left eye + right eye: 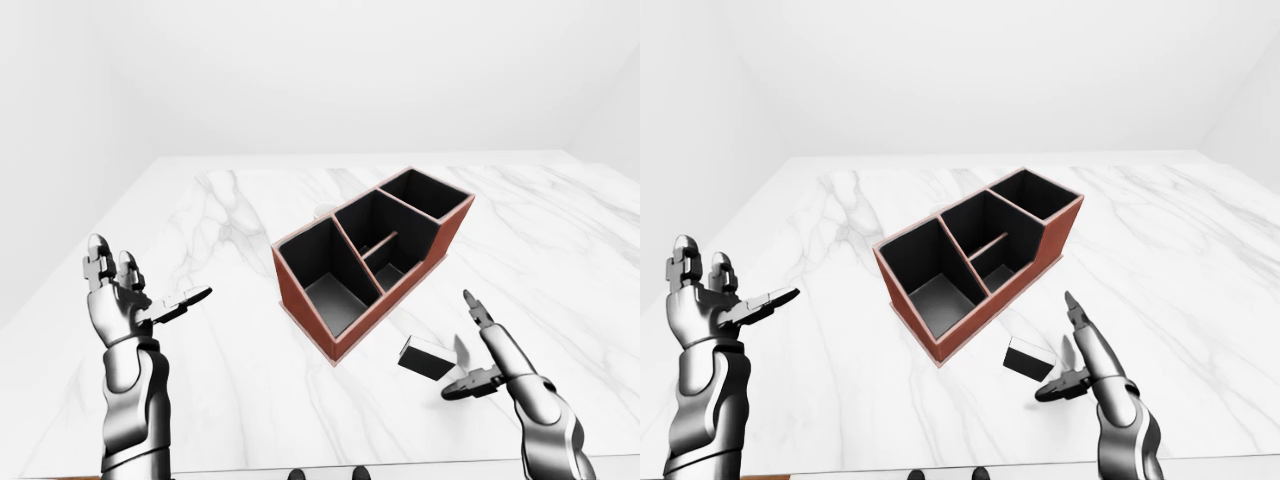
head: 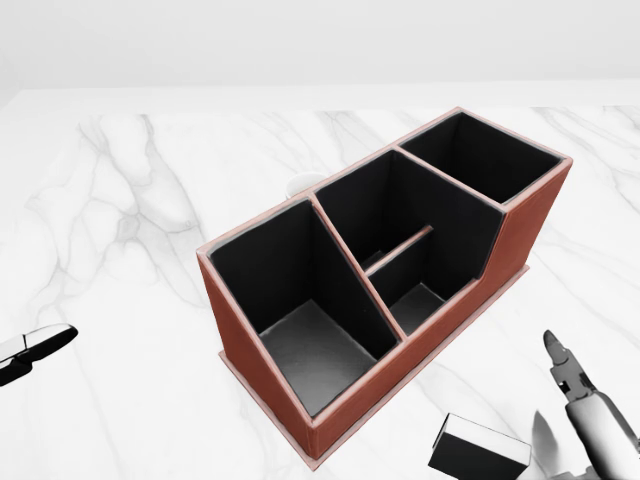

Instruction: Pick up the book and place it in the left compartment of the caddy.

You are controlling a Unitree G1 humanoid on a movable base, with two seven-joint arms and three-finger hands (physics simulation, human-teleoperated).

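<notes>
A reddish-brown caddy [image 1: 300, 292] with black inner walls sits on the white marble table, set at a slant. Its left compartment [image 1: 330, 272] is the large one at the lower left. A small black book [image 1: 427, 357] with a white edge stands on edge on the table just below the caddy's right half. My right hand [image 1: 478, 348] is open, its fingers spread just to the right of the book, not closed on it. My left hand [image 1: 135, 288] is open and raised at the far left, away from the caddy.
The marble table [image 1: 230, 200] reaches to the far wall and its near edge runs along the bottom of the eye views. A small pale round thing [image 2: 300, 186] peeks out behind the caddy's top left wall.
</notes>
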